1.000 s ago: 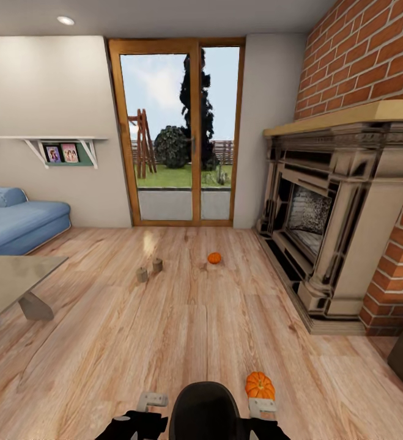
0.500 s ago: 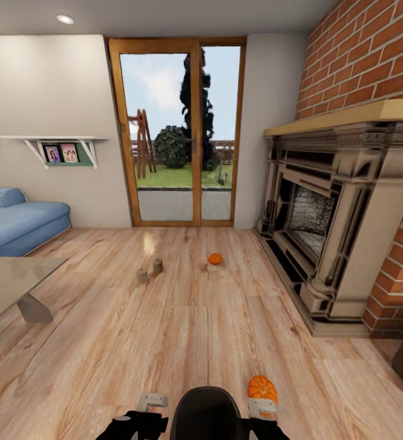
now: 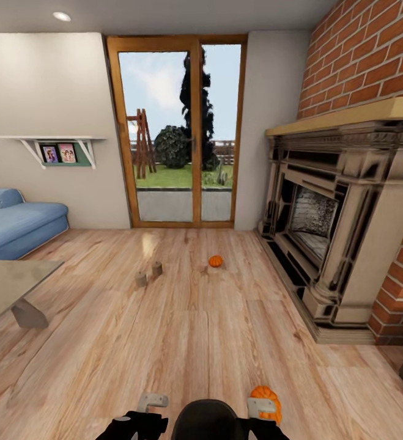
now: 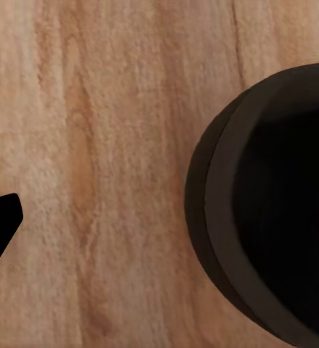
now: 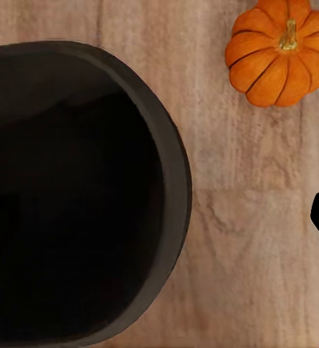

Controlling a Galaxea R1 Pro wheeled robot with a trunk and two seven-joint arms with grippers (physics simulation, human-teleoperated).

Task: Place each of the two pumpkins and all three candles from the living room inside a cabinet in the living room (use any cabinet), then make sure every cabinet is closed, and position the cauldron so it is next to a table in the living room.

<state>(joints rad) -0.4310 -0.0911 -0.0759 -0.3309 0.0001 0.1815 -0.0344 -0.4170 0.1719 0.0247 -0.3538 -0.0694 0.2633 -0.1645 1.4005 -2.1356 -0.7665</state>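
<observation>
The near pumpkin (image 3: 266, 398) sits on the plank floor (image 3: 195, 330) at the bottom of the head view, just beside the right tool (image 3: 261, 406), whose pale body partly covers it. In the right wrist view this pumpkin (image 5: 282, 49) stands upright, stem up, on the floor near the dark round rim of the cauldron (image 5: 80, 196) but apart from it. The far pumpkin (image 3: 215, 261) lies well ahead on the floor, in front of the glass door (image 3: 177, 131). To its left stand 2 candles (image 3: 148, 274), upright and close together, with a small gap between them.

The left tool (image 3: 151, 402) shows low in the head view beside the cauldron's black rim (image 3: 208, 420). Whether either tool is released or clenched cannot be told; in each wrist view only 1 dark fingertip edge shows, and nothing lies against it.

The grey bench (image 3: 11, 287) juts in at the left, with the blue sofa (image 3: 18, 223) behind it. The stone fireplace (image 3: 342, 226) and the brick chimney (image 3: 372, 55) stand on the right.
</observation>
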